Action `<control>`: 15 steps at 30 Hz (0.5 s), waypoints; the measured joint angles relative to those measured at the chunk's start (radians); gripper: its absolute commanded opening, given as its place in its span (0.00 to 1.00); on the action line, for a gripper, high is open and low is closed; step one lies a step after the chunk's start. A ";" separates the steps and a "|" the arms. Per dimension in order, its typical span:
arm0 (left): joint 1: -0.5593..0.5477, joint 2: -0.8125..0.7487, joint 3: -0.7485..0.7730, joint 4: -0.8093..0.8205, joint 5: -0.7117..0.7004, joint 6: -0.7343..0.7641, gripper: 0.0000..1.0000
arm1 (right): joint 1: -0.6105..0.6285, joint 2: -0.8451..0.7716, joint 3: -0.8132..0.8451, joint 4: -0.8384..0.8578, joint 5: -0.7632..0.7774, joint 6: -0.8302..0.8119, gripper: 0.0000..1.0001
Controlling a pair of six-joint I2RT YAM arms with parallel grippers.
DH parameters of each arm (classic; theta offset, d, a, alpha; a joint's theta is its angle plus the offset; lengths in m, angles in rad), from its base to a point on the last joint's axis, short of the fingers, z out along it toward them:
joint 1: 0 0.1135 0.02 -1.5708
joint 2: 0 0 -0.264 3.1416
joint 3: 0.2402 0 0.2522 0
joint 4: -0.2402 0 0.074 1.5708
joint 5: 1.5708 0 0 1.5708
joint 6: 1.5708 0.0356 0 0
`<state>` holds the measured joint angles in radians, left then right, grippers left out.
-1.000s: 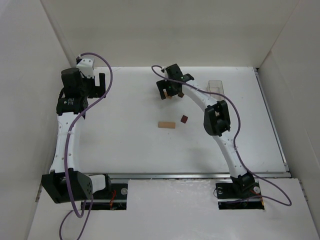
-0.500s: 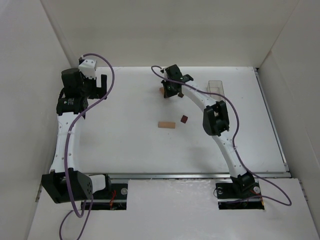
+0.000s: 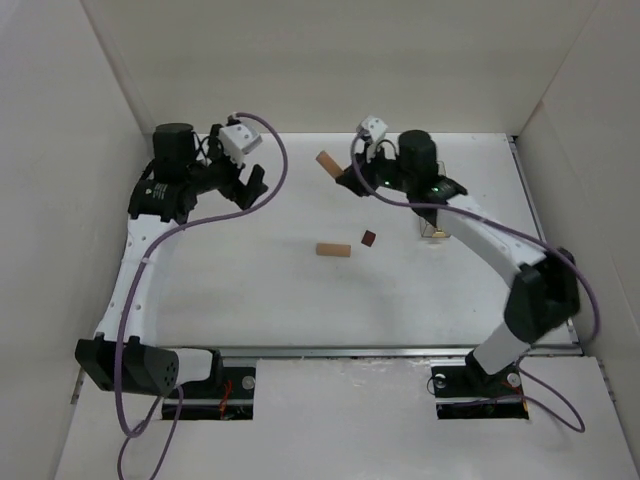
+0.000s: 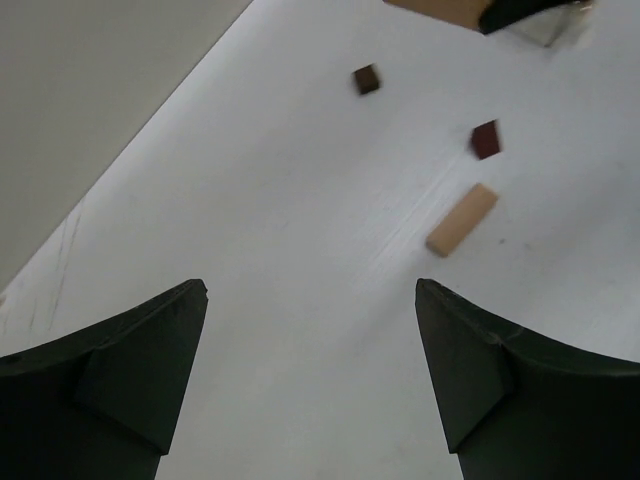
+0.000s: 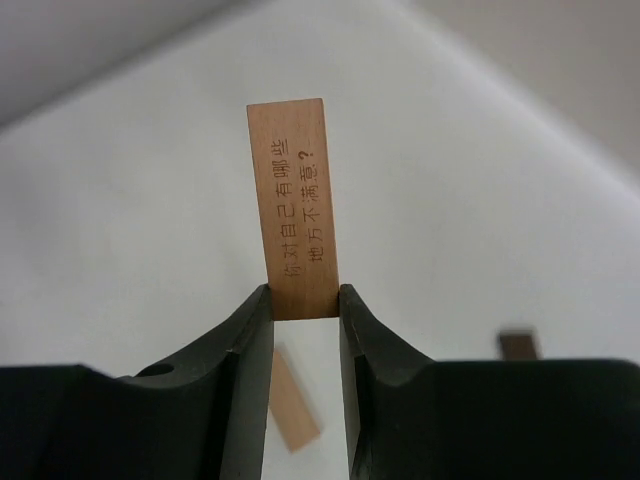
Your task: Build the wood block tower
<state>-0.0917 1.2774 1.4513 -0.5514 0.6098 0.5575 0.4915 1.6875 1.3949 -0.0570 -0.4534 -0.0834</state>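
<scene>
Right gripper (image 5: 303, 300) pinches one end of an engraved tan bar (image 5: 293, 200), held clear of the table (image 5: 120, 230); beyond, on it, lie a second tan bar (image 5: 291, 412) and a dark cube (image 5: 520, 345). Left gripper (image 4: 310, 290) hangs spread.

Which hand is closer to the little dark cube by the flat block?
Right. The right hand, holding a tan bar, hovers just beyond the dark cube; the left hand sits farther left.

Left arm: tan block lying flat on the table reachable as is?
Likely yes: the left gripper is open and empty, bare table lies between it and the tan block, and the right gripper holds its bar farther back.
</scene>
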 measured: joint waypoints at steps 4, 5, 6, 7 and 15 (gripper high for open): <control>-0.166 0.033 0.056 0.005 0.093 0.016 0.83 | -0.002 -0.267 -0.133 0.256 -0.134 -0.016 0.00; -0.195 0.050 0.073 0.011 0.127 0.015 0.83 | -0.002 -0.292 -0.151 0.297 -0.160 -0.019 0.00; -0.216 0.068 0.087 0.024 0.163 0.012 0.81 | -0.002 -0.306 -0.164 0.333 -0.189 -0.019 0.00; -0.230 0.084 0.097 0.040 0.197 -0.001 0.78 | -0.002 -0.320 -0.191 0.354 -0.206 -0.018 0.00; -0.249 0.124 0.103 0.206 0.397 -0.092 0.64 | -0.007 -0.307 -0.332 0.356 -0.262 0.005 0.00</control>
<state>-0.3408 1.4014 1.5543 -0.3454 1.0069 0.4652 0.4847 1.3808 1.0626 0.2989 -0.7151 -0.0784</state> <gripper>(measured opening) 0.661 0.334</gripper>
